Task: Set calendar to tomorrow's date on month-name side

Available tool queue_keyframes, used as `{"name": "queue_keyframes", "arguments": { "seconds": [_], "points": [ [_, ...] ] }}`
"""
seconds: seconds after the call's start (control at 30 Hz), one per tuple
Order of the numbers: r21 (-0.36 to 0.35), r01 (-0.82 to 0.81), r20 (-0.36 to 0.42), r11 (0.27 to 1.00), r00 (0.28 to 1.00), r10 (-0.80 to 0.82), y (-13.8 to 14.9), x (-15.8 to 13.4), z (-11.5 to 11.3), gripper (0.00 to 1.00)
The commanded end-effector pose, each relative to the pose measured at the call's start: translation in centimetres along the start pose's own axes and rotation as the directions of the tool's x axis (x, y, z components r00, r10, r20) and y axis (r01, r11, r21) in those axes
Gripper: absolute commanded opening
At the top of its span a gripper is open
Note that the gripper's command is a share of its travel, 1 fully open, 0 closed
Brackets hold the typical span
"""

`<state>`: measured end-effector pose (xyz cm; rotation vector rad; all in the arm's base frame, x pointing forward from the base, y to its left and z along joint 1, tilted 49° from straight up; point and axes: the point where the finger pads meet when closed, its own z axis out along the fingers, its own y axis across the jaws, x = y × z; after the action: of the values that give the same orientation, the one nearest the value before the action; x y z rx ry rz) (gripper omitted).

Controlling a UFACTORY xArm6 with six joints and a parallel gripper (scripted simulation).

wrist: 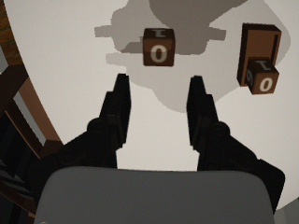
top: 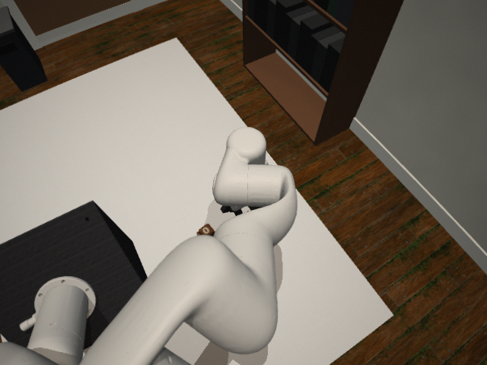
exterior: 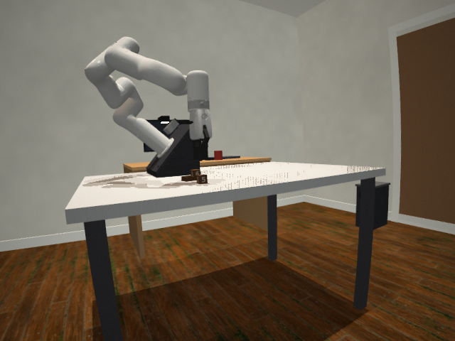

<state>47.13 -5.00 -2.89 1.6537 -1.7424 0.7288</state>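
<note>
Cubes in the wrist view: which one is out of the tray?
The lone cube showing a 0, on the bare table ahead of the end effector. The other cube sits in the tray.
</note>
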Motion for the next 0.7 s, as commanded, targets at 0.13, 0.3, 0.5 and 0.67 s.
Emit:
{"name": "queue_keyframes", "arguments": {
  "seconds": [0.13,0.3,0.5,0.67],
  "points": [
    [0.003,-0.001,0.001,1.000,1.000,0.001,-0.1,0.0,0.9,0.47],
    [0.003,-0.001,0.001,1.000,1.000,0.001,-0.1,0.0,1.7,0.47],
    [0.003,-0.001,0.001,1.000,1.000,0.001,-0.1,0.0,2.3,0.47],
    [0.003,-0.001,0.001,1.000,1.000,0.001,-0.1,0.0,3.1,0.47]
  ]
}}
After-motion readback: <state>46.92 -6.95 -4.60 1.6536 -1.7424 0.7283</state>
